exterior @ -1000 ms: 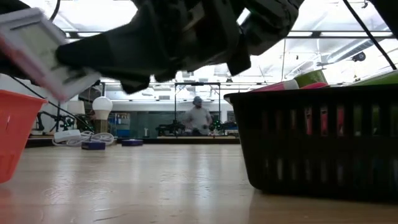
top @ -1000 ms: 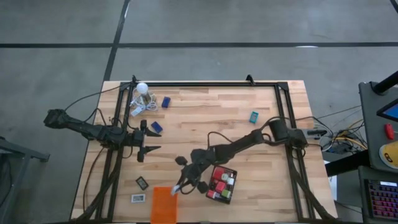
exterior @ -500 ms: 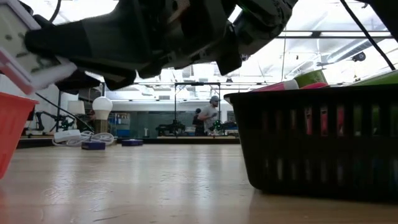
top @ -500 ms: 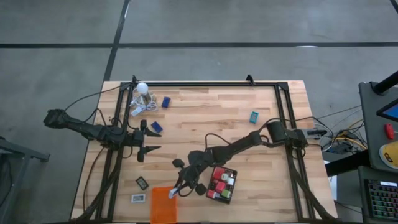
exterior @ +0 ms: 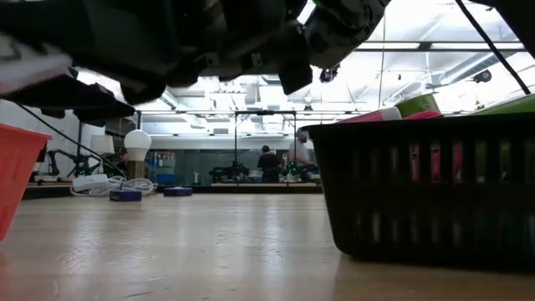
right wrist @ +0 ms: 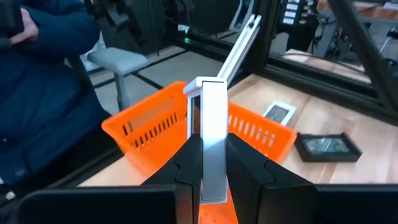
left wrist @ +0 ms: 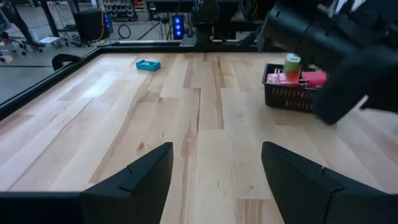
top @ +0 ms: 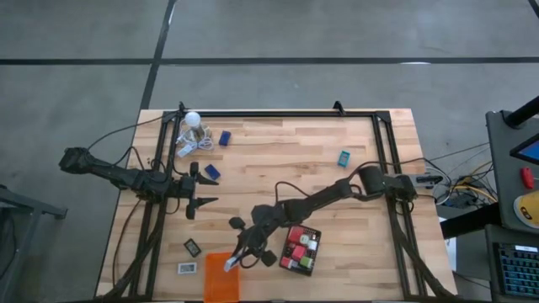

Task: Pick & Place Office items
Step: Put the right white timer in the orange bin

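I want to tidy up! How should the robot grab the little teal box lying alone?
Probably from straight above, pinching across the teal box's narrower width. It lies flat on the table with bare wood all round, so its sides are free.

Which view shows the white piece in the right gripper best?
Right wrist view: the white rectangular piece stands edge-on between the right gripper's fingers, over the orange basket. High view shows a small white speck; low view a blur; left wrist none.

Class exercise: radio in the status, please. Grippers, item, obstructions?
Right gripper shut on white rectangle, above orange tray. Left gripper open, waiting at table's left side. Nothing visibly in the way.
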